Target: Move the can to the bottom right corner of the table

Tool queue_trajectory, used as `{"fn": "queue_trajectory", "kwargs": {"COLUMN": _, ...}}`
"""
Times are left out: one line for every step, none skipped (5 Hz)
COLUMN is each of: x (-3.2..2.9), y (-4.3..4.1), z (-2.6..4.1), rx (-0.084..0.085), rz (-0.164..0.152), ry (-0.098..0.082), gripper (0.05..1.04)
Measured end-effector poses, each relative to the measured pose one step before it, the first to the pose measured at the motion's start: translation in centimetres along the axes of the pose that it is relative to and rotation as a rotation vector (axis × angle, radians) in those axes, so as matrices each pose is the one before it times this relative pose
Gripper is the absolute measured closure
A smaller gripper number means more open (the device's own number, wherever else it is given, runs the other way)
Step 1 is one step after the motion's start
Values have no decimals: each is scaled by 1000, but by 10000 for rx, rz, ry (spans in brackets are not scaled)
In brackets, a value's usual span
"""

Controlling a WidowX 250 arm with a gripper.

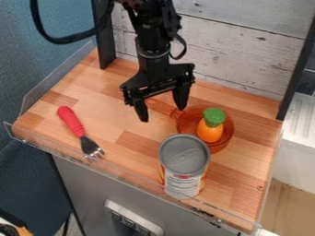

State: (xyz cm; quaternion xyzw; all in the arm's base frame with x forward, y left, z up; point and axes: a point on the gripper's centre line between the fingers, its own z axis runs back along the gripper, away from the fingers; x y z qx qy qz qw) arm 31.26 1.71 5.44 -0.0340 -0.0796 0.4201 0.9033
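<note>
The black gripper (163,113) hangs over the back middle of the table, its two fingers spread apart with nothing between them. A can (184,167) with a grey metal top and a white and orange label stands upright near the table's front edge, right of centre. It is below and slightly right of the gripper in the view, apart from it. The wooden table (237,193) has its bottom right corner to the right of the can.
Just behind the can is a clear orange pan (227,134) holding an orange and green toy vegetable (211,125), its handle pointing toward the gripper. A red-handled fork (72,122) lies at the left. A low transparent rim (117,172) runs along the front edge.
</note>
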Motion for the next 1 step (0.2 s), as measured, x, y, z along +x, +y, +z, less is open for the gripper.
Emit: {"fn": "queue_trajectory", "kwargs": {"x": 1452, "y": 943, "z": 153, "rx": 10, "rz": 172, "ry": -208, "gripper": 83}}
